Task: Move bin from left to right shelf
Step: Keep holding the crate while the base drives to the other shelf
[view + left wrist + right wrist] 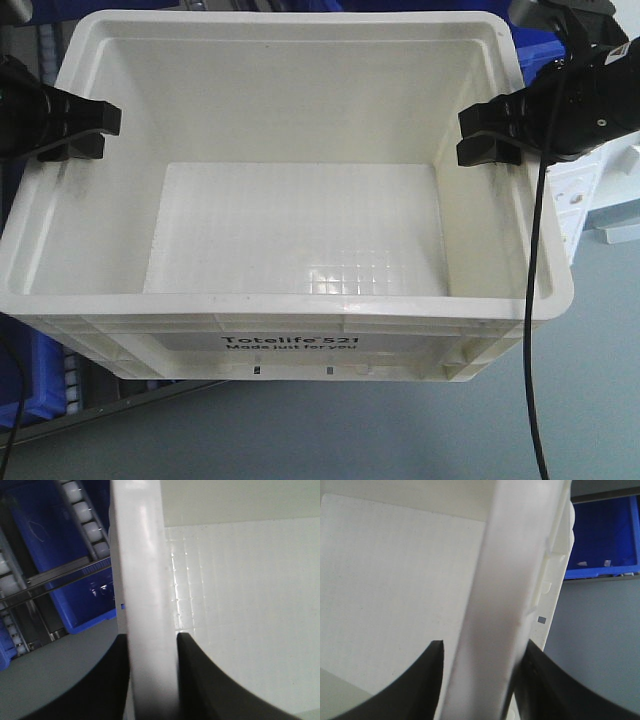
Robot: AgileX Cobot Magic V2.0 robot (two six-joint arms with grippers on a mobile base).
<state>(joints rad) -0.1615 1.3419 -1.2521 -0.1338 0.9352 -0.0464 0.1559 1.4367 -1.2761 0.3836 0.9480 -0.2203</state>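
Bin [280,110] empty, carried between both arms over grey floor [400,430], label side facing camera. Left gripper [95,132] pinches left rim and right gripper [478,135] pinches right rim, each with one jaw inside wall and one outside.

Advice: hold wrists level, translate both arms at equal pace, or rim likely twists free.

Blue bins [75,570] and roller rack [85,515] close on left. Black cable [535,330] drapes over right front corner: snag risk.

the large white rectangular plastic tote [290,235] sits upright and empty, grid-patterned floor showing, black "totelife 521" print on its near face.
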